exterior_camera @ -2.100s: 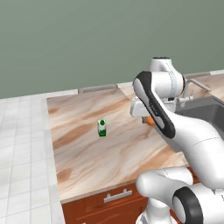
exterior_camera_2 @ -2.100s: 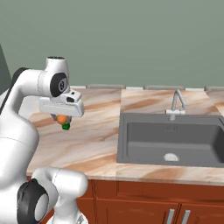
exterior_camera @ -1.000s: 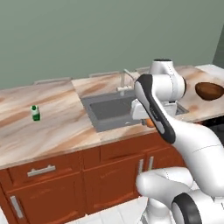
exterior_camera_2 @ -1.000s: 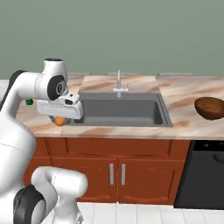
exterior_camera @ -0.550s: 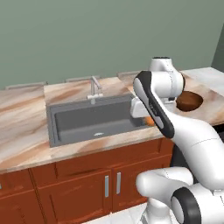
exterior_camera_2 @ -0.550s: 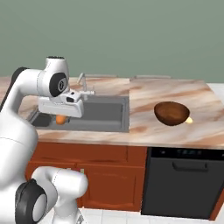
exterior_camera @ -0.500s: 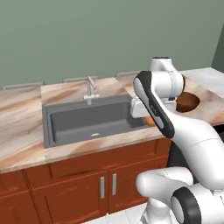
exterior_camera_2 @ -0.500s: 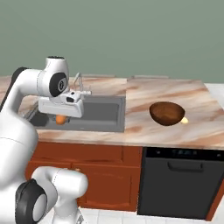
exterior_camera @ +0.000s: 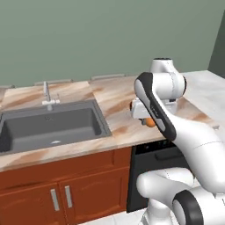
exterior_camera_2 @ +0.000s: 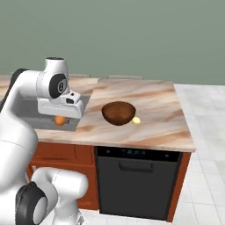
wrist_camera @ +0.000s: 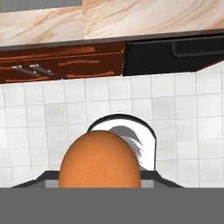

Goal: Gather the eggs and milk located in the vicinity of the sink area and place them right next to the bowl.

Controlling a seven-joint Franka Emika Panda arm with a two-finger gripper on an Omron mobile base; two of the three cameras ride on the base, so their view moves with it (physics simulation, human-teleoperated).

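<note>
- Marbled tan surface [exterior_camera_2: 149, 110] over red-brown cabinets and a black dishwasher [exterior_camera_2: 136, 184]; green wall, white floor tiles.
- Tool [exterior_camera_2: 60, 119] grips an egg [wrist_camera: 99, 162].
- Bowl [exterior_camera_2: 118, 113] beside a second egg [exterior_camera_2: 136, 120].

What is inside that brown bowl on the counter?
The bowl looks empty as far as its reddish-brown inside shows, but its near wall hides the bottom. A small yellowish egg lies on the counter right beside it, not inside.

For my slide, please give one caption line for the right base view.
Arm carries an orange egg toward the brown bowl, where a yellowish egg already lies.
</note>
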